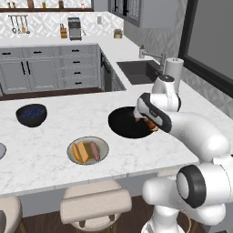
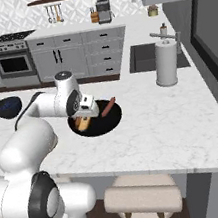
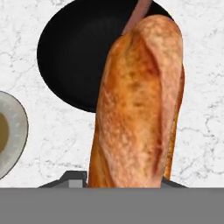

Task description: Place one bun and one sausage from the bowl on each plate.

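My gripper (image 1: pixel 148 123) is shut on a golden-orange bun (image 3: pixel 138 105), held just above the black bowl (image 1: pixel 123 120). The bun hangs lengthwise from the hand and hides the fingertips in the hand view. One reddish sausage (image 2: pixel 108 106) leans on the bowl's (image 2: pixel 103 124) far rim, and its tip (image 3: pixel 138 13) pokes out past the bun. The pale-rimmed plate (image 1: pixel 103 144) with the olive-brown centre carries a bun (image 1: pixel 81 151) and a sausage (image 1: pixel 94 150). That plate's edge (image 3: pixel 11 131) lies left of the bowl (image 3: pixel 70 57). A sliver of the grey plate (image 1: pixel 1 150) sits at the far left.
A dark blue bowl (image 1: pixel 31 114) stands on the counter's left part. A paper towel roll (image 2: pixel 165 63) and the sink (image 2: pixel 145 56) with its tap lie to the right. Padded stools (image 1: pixel 95 205) stand below the counter's front edge.
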Tool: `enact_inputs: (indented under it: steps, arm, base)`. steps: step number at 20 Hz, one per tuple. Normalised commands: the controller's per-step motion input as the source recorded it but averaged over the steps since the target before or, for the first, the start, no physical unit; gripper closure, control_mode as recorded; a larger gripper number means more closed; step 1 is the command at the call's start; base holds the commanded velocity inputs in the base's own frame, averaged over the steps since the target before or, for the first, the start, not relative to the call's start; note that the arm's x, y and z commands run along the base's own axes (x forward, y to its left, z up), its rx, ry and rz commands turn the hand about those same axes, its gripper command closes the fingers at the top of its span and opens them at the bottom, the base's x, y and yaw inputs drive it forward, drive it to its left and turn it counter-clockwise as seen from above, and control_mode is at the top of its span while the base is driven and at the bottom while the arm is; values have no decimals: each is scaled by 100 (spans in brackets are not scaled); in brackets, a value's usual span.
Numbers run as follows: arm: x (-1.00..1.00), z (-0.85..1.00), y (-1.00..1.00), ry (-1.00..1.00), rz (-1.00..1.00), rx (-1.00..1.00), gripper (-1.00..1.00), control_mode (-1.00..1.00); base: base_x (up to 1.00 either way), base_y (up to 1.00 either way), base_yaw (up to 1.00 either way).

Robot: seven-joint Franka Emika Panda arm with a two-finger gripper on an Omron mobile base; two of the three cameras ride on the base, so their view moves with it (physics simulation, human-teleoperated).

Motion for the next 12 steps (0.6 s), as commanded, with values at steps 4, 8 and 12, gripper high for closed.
enact_inputs:
  steps: [4, 8, 12]
  arm:
    - [-64, -5, 6, 23, 24, -2, 100, -100]
    - [-35, -9, 0, 8, 1, 0, 100, -100]
    - [0, 0, 0, 1, 0, 0, 100, -100]
  base:
    - [0, 0, 0]
    - [0, 0, 0]
    - [0, 0, 0]
